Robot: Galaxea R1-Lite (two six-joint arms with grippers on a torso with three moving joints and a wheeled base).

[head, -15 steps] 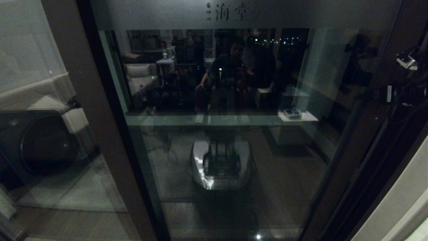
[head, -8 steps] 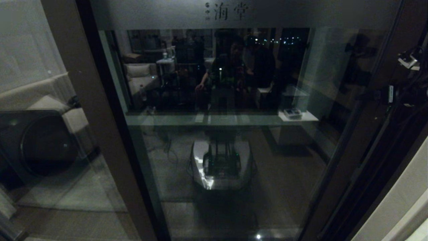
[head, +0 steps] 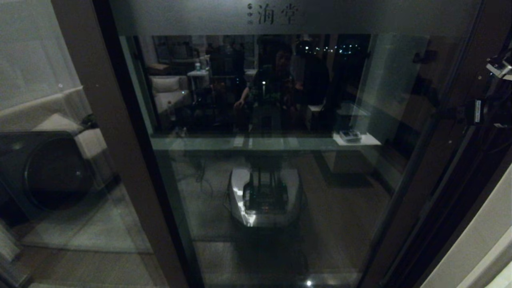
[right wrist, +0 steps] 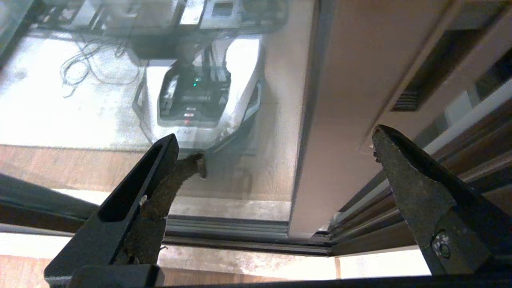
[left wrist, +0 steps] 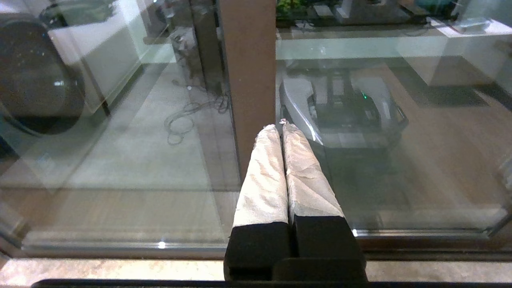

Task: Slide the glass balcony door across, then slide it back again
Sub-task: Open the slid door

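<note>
The glass balcony door [head: 280, 120] fills the head view, with a frosted top band [head: 360, 16] bearing small characters and dark brown stiles. Its right stile [right wrist: 344, 100] stands between the spread fingers of my right gripper [right wrist: 288, 152], which is open and holds nothing; one fingertip [right wrist: 198, 164] lies against the glass side. A dark recessed slot [right wrist: 432, 68] shows beyond the stile. The right arm [head: 490, 112] is at the far right of the head view. My left gripper [left wrist: 280, 127] is shut and empty, its white-wrapped fingers pointing at the brown left stile [left wrist: 248, 80].
A dark round-fronted machine [head: 52, 172] sits behind the left pane. The floor track [right wrist: 240, 236] runs along the door's foot. A pale wall [head: 480, 248] borders the right. My own base [head: 264, 196] is reflected in the glass.
My right arm has moved to the right and slightly up. The door has stayed in place.
</note>
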